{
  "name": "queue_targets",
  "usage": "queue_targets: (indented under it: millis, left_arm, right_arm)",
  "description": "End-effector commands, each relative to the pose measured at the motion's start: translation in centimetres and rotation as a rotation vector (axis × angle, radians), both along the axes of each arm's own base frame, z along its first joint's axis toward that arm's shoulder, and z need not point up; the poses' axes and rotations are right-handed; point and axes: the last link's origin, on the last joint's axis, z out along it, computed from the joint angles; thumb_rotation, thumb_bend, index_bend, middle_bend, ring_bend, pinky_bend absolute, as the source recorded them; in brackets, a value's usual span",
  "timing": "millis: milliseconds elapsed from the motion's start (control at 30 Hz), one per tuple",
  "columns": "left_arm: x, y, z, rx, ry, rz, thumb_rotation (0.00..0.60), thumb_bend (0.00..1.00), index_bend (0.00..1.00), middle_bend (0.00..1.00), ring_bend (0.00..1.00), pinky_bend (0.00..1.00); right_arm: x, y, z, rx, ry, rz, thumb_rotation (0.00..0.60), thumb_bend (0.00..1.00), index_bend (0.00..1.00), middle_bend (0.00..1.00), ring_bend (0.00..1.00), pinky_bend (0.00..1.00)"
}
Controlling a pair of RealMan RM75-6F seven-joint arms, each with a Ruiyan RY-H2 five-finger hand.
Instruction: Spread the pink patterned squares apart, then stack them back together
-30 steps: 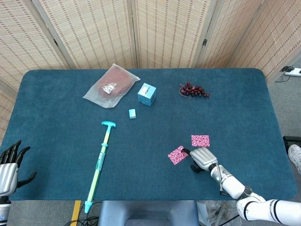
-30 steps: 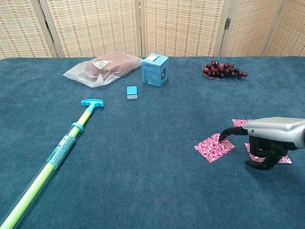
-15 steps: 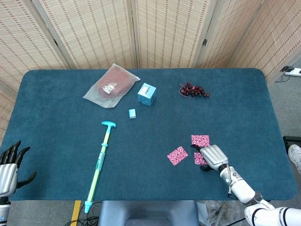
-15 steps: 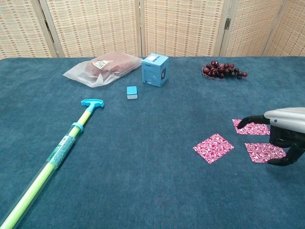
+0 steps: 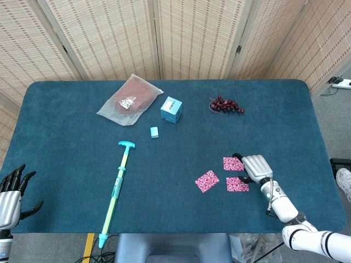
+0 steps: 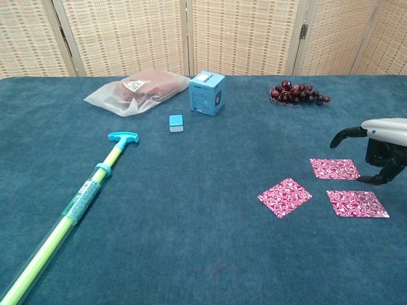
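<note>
Blue felt table carries three pink squares lying apart near the right hand, whose loosely curled fingers hold nothing. Left hand rests spread and empty at the table's edge. A clear bag holds something red.

Grapes, blue box, bag, green stick

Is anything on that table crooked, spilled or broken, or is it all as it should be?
Nothing spilled or broken. Three pink squares lie flat and apart near the right hand, the leftmost turned at an angle. The long green stick lies slanted, and the bag looks crumpled. That is all.
</note>
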Motion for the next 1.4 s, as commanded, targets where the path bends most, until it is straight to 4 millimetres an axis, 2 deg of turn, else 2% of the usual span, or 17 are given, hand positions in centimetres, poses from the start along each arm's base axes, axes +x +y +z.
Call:
queue_targets:
  millis: [33, 333, 633, 1400]
  left_arm:
    - [-0.1, -0.1, 0.0, 0.002, 0.000, 0.004, 0.600, 0.26, 0.19, 0.05, 0.05, 0.13]
    - [-0.2, -0.1, 0.1, 0.002, 0.001, 0.011, 0.600, 0.26, 0.19, 0.05, 0.05, 0.13]
    - [-0.3, 0.0, 0.1, 0.001, 0.000, 0.010, 0.600, 0.26, 0.19, 0.05, 0.05, 0.13]
    - [-0.5, -0.1, 0.0, -0.001, 0.001, 0.018, 0.600, 0.26, 0.19, 0.05, 0.05, 0.13]
  right_arm:
    - [0.1, -1.1, -0.8, 0.011, 0.008, -0.008, 0.600, 0.35, 0.19, 0.98, 1.00, 1.00]
    - [-0.5, -2.3, -1.9, -0.008, 0.024, -0.024, 0.600, 0.35, 0.21, 0.98, 1.00, 1.00]
    - [-0.9, -2.3, -2.6, -0.028, 0.028, -0.032, 0.600, 0.32, 0.24, 0.98, 1.00, 1.00]
    - [-1.4, -2.9, -3.2, -0.045, 0.027, -0.044, 0.600, 0.31, 0.32, 0.98, 1.00, 1.00]
